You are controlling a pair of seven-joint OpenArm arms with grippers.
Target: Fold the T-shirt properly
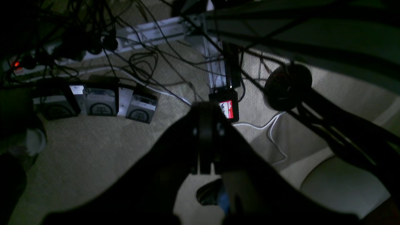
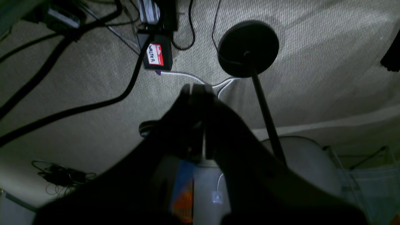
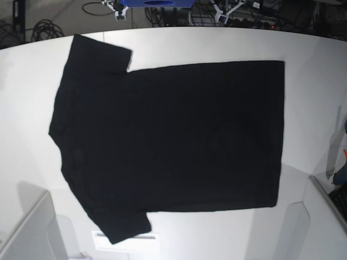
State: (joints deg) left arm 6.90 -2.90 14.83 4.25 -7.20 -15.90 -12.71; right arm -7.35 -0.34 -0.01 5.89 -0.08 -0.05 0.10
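Large black short-sleeved cotton T-shirt (image 3: 173, 141): spread flat, plain side up, on white table (image 3: 309, 49), sleeves toward base view's left, hem toward right. Left tool (image 1: 206, 137): closed, empty, over beige carpet (image 1: 93, 150). Right tool (image 2: 198, 118): closed, empty, near black round lamp base (image 2: 248, 48).

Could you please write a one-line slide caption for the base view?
Black T-shirt spread flat and unfolded on the white table, plain side up, sleeves toward the view's left, with both grippers partly in view.
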